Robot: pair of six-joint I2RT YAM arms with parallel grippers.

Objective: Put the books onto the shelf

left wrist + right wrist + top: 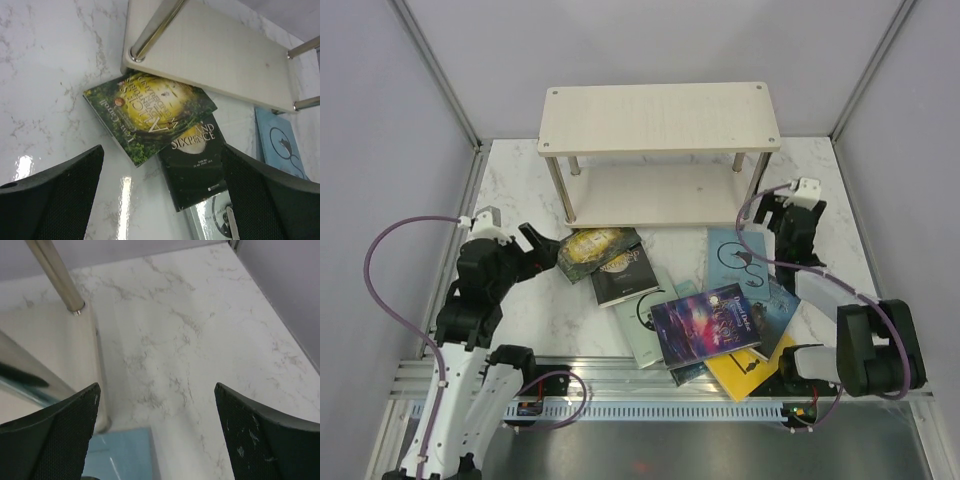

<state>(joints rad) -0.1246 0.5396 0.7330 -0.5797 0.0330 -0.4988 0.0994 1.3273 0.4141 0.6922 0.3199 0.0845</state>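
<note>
Pale grey walls (440, 70) close in a white marbled table (515, 185), and at its far side we see the shelf (658, 118), a two-tier rack of whitish boards on silver posts, both tiers bare of books. In front of it the books (690, 310) lie flat in a loose, overlapping heap on the table, none of them lifted, so we judge the task to be at its first step: choosing and reaching for a book. The pale blue book (738, 258) lies nearest the shelf's right front post, the galaxy book (705, 322) sits on top of the middle of the heap, and the yellow book (745, 372) pokes out at the near edge. At the left end the green-gold book (150, 112) rests tilted over the black book (197, 160), one corner tucked at the edge of the shelf's lower board (220, 50). The left gripper (550, 252) hovers just beside that book with its jaws spread wide and nothing between them; the right gripper (156, 386) is equally wide and empty, over bare marble by the right front post (55, 275). For the next move, we think the left arm has to descend, work one finger under a free edge of the flat green-gold book, then close on it.
</note>
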